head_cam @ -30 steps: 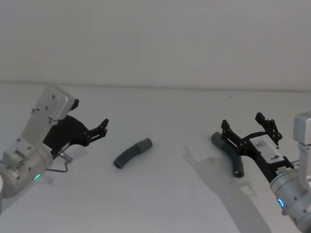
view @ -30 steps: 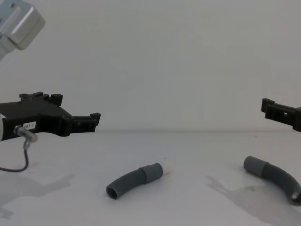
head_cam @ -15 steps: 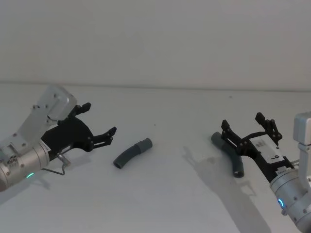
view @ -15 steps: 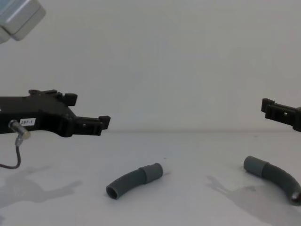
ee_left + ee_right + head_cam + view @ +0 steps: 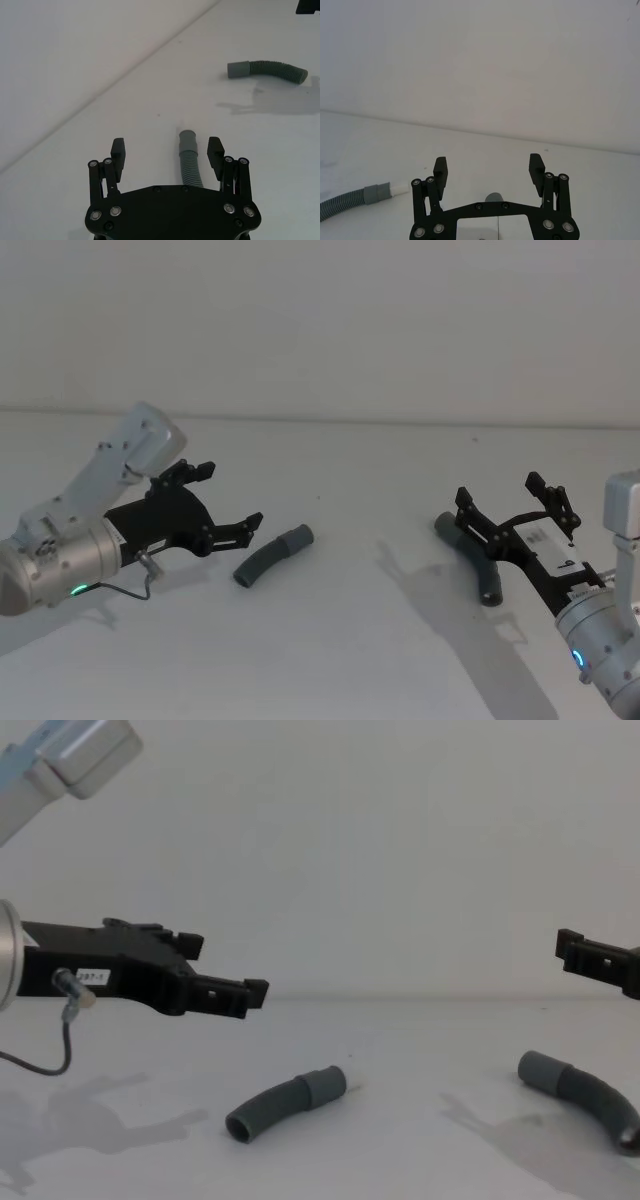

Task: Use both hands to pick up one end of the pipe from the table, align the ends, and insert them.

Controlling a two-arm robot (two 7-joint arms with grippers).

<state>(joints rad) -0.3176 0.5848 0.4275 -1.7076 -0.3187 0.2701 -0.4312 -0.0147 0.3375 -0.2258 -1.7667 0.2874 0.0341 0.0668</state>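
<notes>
The left hand (image 5: 230, 495), a flat black blocky plate with short parallel fingers spread wide apart and holding nothing, hovers above the worktop (image 5: 350, 650) just left of the left hose piece (image 5: 262, 562), not touching it. In the left wrist view the hose's cuffed end lies in line with the gap between the fingers. Behind the hand sit a silver cylindrical wrist (image 5: 55, 565) with a green light and a thin looping cable (image 5: 125, 592). The left hose piece is short, curved, dark grey and ribbed, lying flat with a smooth lighter grey cuff (image 5: 297, 537) at its far end; a small white stub (image 5: 398, 189) sticks out of that cuff. The right hand (image 5: 498, 490), equally black and angular, also has its fingers apart and empty, held raised over the right hose piece (image 5: 590, 1100). That piece, ribbed and bent, rests on the worktop with its smooth cuff (image 5: 545, 1072) pointing towards the middle, well apart from the other piece. The worktop is matte, off-white and plain.
</notes>
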